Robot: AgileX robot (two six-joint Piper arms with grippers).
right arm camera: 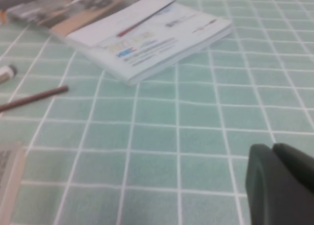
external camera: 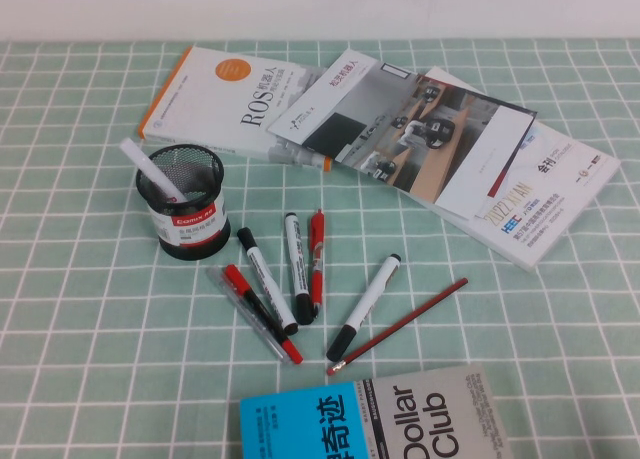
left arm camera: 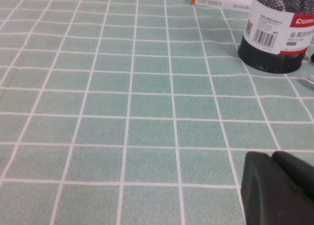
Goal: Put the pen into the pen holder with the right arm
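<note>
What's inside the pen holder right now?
The pen stands tilted in the pen holder, its upper end above the rim; the lower end is hidden by mesh. Left gripper and right gripper show in wrist views.

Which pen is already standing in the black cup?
The all-white pen. It leans inside the pen holder, while the other pens lie flat on the table. Neither gripper, left or right, is near it.

A study or office desk [external camera: 80, 359], by the look of it; a green cloth with a white grid covers it; books and magazines [external camera: 420, 139] lie stacked and fanned near the far edge, one titled with ROS [external camera: 225, 99]; a black mesh pen holder [external camera: 185, 214] stands among loose markers [external camera: 265, 279] and a red pencil [external camera: 400, 324]; a pale plain wall rises behind.
</note>
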